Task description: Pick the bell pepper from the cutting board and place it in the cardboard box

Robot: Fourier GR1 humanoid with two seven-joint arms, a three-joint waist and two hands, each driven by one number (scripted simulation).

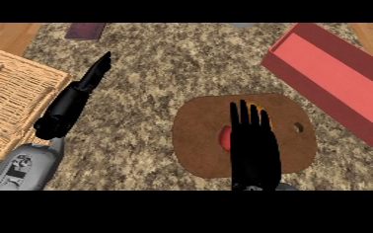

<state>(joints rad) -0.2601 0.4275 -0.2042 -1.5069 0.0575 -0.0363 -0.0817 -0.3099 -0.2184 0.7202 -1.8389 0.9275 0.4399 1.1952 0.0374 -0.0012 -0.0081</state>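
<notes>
A brown cutting board (200, 138) with a hole near its right edge lies at the lower middle of the granite counter. On it, a red bell pepper (226, 138) shows only as a sliver at the left of my right hand (253, 143), which hovers over it with straight fingers pointing away; a hint of orange peeks past the fingertips. The red, open box (328, 76) stands at the right, beyond the board. My left hand (84, 86) stays at the left, fingers straight, holding nothing.
A woven basket or mat (22, 98) lies at the left edge. A dark maroon object (86, 30) sits at the far left back. Wooden surface (16, 33) borders the counter's far corners.
</notes>
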